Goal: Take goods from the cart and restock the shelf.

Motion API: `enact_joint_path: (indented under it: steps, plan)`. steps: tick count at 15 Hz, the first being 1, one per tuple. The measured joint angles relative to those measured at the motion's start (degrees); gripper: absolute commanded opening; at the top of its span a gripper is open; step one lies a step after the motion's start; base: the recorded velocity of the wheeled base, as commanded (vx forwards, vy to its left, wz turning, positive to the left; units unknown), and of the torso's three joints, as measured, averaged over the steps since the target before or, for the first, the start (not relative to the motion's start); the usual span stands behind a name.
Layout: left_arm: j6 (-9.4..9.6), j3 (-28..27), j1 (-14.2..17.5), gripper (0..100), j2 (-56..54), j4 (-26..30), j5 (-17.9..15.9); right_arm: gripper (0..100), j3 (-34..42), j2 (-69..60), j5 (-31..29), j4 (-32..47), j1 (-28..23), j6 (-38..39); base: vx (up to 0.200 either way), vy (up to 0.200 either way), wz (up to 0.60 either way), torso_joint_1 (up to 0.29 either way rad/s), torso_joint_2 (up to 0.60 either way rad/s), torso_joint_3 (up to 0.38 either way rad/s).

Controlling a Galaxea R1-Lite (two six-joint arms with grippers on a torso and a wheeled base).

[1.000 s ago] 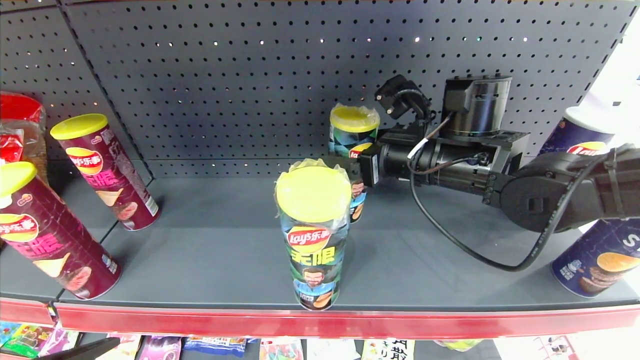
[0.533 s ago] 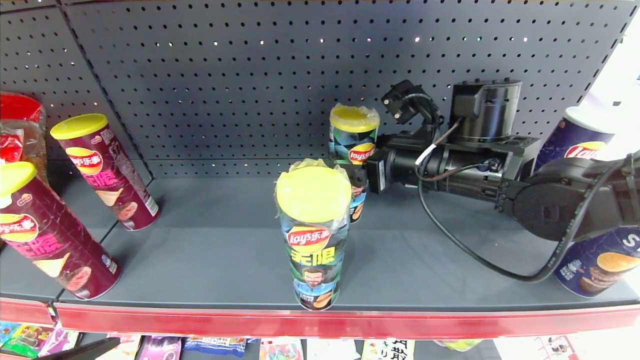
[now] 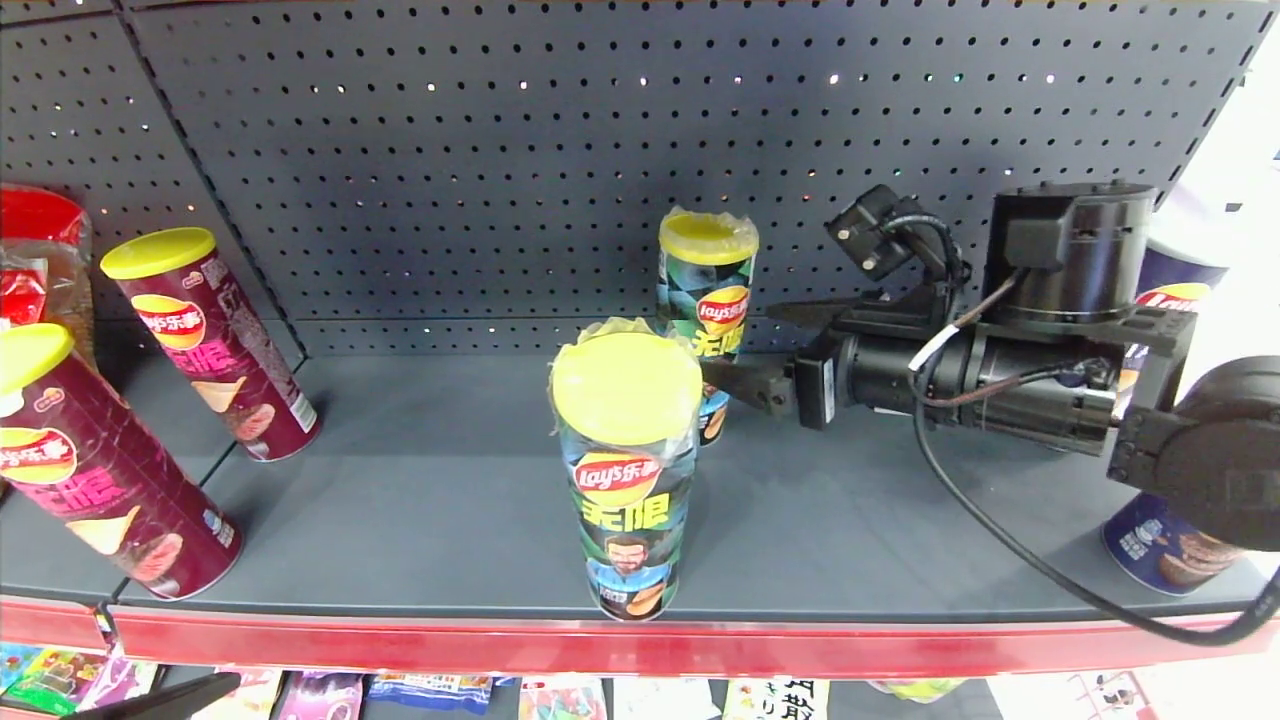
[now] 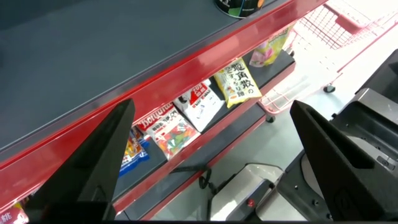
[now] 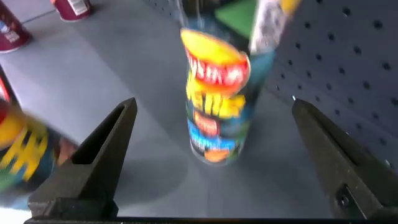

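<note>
Though spread, end effector (image 3: pixel 760 345) near can (image 3: pixel 707 290)

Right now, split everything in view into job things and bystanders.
Job: rear green can, front green can, shelf, cart, right gripper open beside the rear can.
Lying about: maroon cans, blue cans, snack packets below.

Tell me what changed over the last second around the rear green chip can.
The right gripper opened, let go of the rear green chip can and drew back toward the robot's right. The can stayed upright at the back of the shelf. The front green can, maroon cans and blue can kept their places.
</note>
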Motion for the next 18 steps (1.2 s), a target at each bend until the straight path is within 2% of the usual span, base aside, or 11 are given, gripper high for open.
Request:
enact_joint_path:
  steps: [15, 18]
  plan:
    - [-0.07, 0.9, 0.0, 100, 0.4, 0.6, 0.1, 100, 25.6, -23.3, -1.6, 0.2, -0.7, -0.4, 0.000, 0.000, 0.00, 0.000, 0.00, 0.000]
    - [-0.07, 0.9, 0.9, 100, 1.3, 0.6, 0.8, 100, 32.2, -30.2, -3.2, 0.5, -0.8, -0.4, 0.000, 0.000, 0.00, 0.000, 0.00, 0.000]
